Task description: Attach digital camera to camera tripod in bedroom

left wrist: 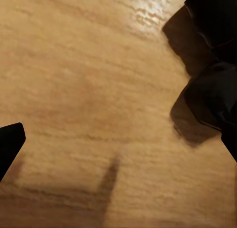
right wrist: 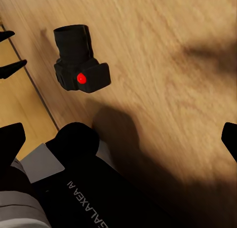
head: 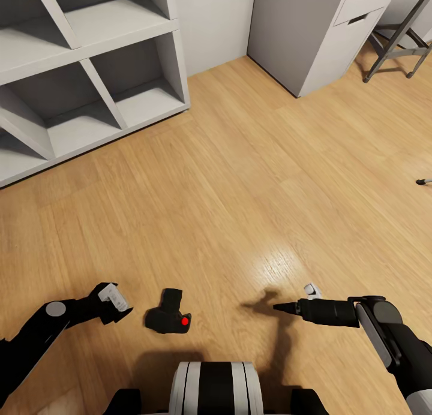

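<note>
risk sits with your left tool [head: 120, 304], fingers spread just beside the digital camera [head: 169, 312] lying on the wood floor [head: 240, 193]: close off-centre and you shove it away, while your right tool [head: 287, 307] is spread too.

1. The wood plank floor [head: 240, 181] carries all the things here.
2. The digital camera [head: 168, 313] lies on the floor, its red button visible.
3. A white shelf unit [head: 90, 73] and a grey cabinet [head: 312, 37] stand on the floor.
</note>
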Robot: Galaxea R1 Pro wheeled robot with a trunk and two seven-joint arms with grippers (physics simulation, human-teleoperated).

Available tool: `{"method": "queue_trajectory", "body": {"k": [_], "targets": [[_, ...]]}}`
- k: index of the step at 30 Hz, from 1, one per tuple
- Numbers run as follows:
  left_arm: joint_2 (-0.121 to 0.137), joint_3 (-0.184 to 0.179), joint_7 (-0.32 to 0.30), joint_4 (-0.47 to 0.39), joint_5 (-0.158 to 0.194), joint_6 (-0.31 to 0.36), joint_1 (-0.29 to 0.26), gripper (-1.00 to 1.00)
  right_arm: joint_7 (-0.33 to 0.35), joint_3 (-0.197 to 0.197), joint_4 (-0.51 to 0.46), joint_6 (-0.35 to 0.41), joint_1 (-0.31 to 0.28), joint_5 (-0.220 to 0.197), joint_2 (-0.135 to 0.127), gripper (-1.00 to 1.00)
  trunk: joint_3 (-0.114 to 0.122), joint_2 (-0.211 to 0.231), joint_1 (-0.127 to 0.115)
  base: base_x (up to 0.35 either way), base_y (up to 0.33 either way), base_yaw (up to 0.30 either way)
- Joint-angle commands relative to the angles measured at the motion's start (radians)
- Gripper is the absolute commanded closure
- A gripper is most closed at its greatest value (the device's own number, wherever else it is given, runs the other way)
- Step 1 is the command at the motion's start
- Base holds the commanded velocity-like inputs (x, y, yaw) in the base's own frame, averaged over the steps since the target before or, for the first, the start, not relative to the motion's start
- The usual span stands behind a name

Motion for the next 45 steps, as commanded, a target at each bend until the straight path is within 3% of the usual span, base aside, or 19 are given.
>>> {"method": "queue_trajectory", "body": {"k": [1, 8, 12, 13, 15, 16, 20, 24, 33, 40, 45], "targets": [[-0.001, 0.001, -0.005, 0.006, -0.004, 0.005, 0.0, -1.0, 0.005, -0.001, 0.0, 0.003, 0.0, 0.003, 0.0, -1.0, -0.001, 0.0, 0.0, 0.0, 0.0, 0.0], [-0.006, 0.008, -0.007, 0.064, 0.013, 0.003, 0.0, -1.0, 0.005, -0.001, 0.0, 0.003, -0.001, 0.003, 0.0, -1.0, -0.001, 0.0, 0.0, 0.0, 0.0, 0.0], [0.001, 0.002, -0.007, 0.101, 0.016, -0.147, 0.0, -1.0, 0.005, -0.001, 0.0, 0.003, -0.001, 0.003, 0.0, -1.0, -0.001, 0.0, 0.0, 0.0, 0.0, 0.0], [0.003, 0.001, -0.009, 0.114, 0.016, -0.23, 0.0, -1.0, 0.005, -0.001, 0.0, 0.003, -0.001, 0.003, 0.0, -1.0, -0.001, 0.0, 0.0, 0.0, 0.0, 0.0], [0.004, 0.001, -0.014, 0.134, 0.016, -0.316, 0.0, -1.0, 0.005, -0.001, 0.0, 0.003, -0.001, 0.003, 0.0, -1.0, -0.001, 0.0, 0.0, 0.0, 0.0, 0.0], [0.005, 0.002, -0.024, 0.165, 0.017, -0.399, 0.0, -1.0, 0.005, -0.001, 0.0, 0.003, -0.001, 0.003, 0.0, -1.0, -0.001, 0.0, 0.0, 0.0, 0.0, 0.0], [0.004, 0.004, -0.054, 0.246, 0.016, -0.52, 0.0, -1.0, 0.002, -0.001, 0.0, 0.003, -0.001, 0.003, 0.001, -1.0, -0.001, 0.0, 0.0, 0.0, 0.0, 0.0], [0.007, 0.004, -0.074, 0.303, 0.014, -0.572, 0.0, -1.0, -0.013, -0.001, 0.0, 0.003, -0.001, 0.003, 0.003, -1.0, -0.001, 0.0, 0.0, 0.0, 0.0, 0.0], [0.014, 0.005, -0.079, 0.316, 0.009, -0.584, 0.0, -1.0, -0.022, -0.001, 0.0, 0.003, -0.001, 0.003, 0.004, -1.0, -0.001, 0.0, 0.0, 0.0, 0.0, 0.0], [0.006, 0.009, -0.07, 0.328, 0.009, -0.588, 0.0, -1.0, -0.023, -0.001, 0.0, 0.003, -0.001, 0.003, 0.005, -1.0, -0.001, 0.0, 0.0, 0.0, 0.0, 0.0], [0.007, 0.003, -0.093, 0.316, 0.004, -0.602, 0.0, -1.0, -0.023, -0.001, 0.0, 0.003, -0.001, 0.003, 0.005, -1.0, -0.001, 0.0, 0.0, 0.0, 0.0, 0.0]]}}
